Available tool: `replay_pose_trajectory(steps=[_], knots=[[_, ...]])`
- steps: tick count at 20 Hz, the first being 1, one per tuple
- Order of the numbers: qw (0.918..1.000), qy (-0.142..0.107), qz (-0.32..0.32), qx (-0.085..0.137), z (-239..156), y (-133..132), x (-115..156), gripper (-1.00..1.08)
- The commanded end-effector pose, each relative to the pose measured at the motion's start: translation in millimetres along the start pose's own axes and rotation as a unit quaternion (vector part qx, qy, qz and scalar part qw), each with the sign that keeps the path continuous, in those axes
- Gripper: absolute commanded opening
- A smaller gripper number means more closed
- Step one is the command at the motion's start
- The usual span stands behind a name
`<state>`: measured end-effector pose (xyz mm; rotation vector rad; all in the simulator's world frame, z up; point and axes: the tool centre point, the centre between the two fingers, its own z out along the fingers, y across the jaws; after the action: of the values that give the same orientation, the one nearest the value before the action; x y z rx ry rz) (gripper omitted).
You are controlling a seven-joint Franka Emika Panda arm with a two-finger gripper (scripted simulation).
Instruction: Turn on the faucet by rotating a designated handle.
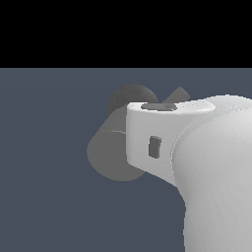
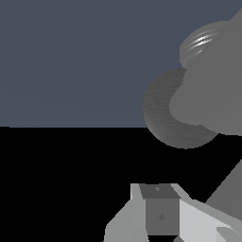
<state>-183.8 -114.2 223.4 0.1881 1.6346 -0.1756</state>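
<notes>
grey-blue flat ground [image 1: 44, 197] fills the exterior view's left side, and a black band sits above it.

next, going right, comes the faucet, a thick smooth grey metal tube [image 1: 109, 147] with a flat round end that faces the camera. behind the tube is its darker grey round base [image 1: 129, 96]. the faucet sits near the middle of the exterior view, and the robot covers its right part.

just right of the tube is the big white shiny robot arm [image 1: 216, 162]. it fills the exterior view's right side. its flat white front part [image 1: 147, 142] is in front of the faucet and has a small dark grey block on it. a dark grey oval sits on top of it.

above that white part, a little bit of the handle, a thin straight grey metal rod [image 1: 178, 93], pokes up at a slant. most of the rod is hidden behind the arm.

in the wrist view, the dark round base [image 2: 163, 113] and the thick grey tube [image 2: 208, 90] show up close. a grey slanted shape [image 2: 229, 194] is near the corner; i cannot tell if it is the rod.

the white and grey end effector [image 2: 163, 215] shows only in part at the edge of the wrist view. i cannot tell if its fingers are apart or together, or if it touches anything.
</notes>
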Motion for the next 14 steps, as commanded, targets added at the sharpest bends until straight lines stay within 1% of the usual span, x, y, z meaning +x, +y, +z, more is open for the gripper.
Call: replay_pose_trajectory(steps=[1,14], knots=[[0.9999,-0.01,0.0,-0.01,0.2,14.9,-10.9,-1.0],[0.9994,-0.026,0.001,-0.023,-3.7,57.1,-39.9,-1.0]])
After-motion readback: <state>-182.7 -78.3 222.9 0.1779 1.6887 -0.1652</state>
